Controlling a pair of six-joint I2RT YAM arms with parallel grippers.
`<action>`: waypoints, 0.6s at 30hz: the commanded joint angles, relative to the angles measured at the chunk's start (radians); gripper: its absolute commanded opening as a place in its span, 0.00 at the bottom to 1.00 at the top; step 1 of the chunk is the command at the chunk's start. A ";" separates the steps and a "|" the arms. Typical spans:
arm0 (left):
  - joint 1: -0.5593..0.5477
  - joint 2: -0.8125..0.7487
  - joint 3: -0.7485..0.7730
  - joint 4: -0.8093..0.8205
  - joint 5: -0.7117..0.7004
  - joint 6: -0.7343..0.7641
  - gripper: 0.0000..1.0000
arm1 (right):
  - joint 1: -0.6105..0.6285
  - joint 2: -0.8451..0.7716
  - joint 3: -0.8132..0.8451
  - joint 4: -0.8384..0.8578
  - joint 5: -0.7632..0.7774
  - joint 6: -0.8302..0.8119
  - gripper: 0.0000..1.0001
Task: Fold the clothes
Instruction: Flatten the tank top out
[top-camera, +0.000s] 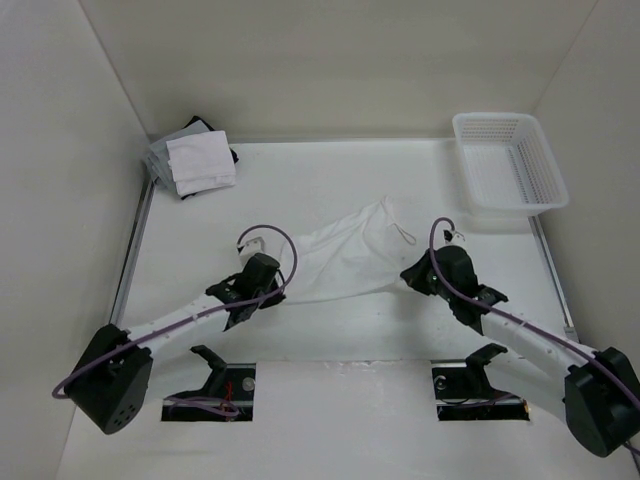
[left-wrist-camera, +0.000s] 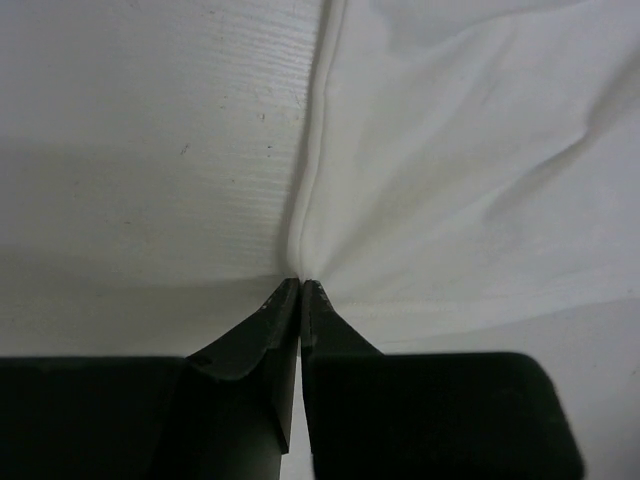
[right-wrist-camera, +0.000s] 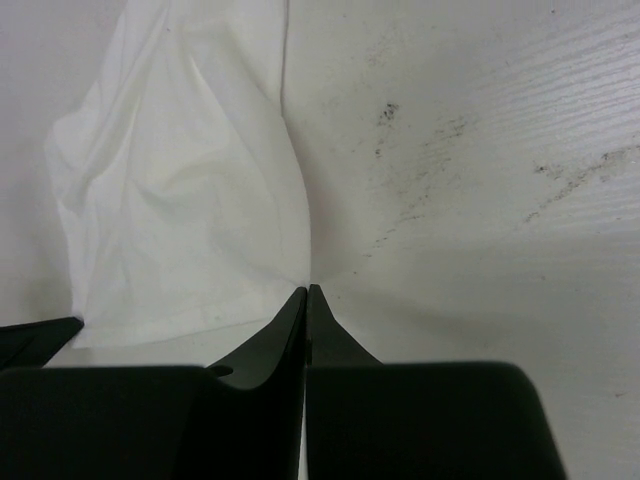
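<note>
The clothes (top-camera: 345, 255) are one thin white wrinkled garment spread in the middle of the table, with a small loop strap (top-camera: 403, 235) at its far right edge. My left gripper (top-camera: 279, 291) is at the garment's near left corner. In the left wrist view the left gripper (left-wrist-camera: 301, 284) is shut, pinching the hem of the clothes (left-wrist-camera: 450, 180). My right gripper (top-camera: 402, 278) is at the near right corner. The right wrist view shows the right gripper (right-wrist-camera: 306, 290) shut on the corner of the clothes (right-wrist-camera: 190, 200).
A pile of white, grey and black cloth (top-camera: 195, 160) lies at the back left corner. A white mesh basket (top-camera: 508, 163) stands at the back right. Walls enclose the table on the left, right and back.
</note>
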 joint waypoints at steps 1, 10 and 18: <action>0.004 -0.135 0.115 -0.074 -0.005 0.034 0.01 | 0.027 -0.097 0.048 0.005 0.016 -0.029 0.00; -0.021 -0.409 0.544 -0.076 -0.211 0.255 0.00 | 0.193 -0.368 0.500 -0.334 0.289 -0.207 0.00; -0.133 -0.431 0.730 0.050 -0.344 0.366 0.01 | 0.450 -0.338 0.849 -0.384 0.568 -0.365 0.00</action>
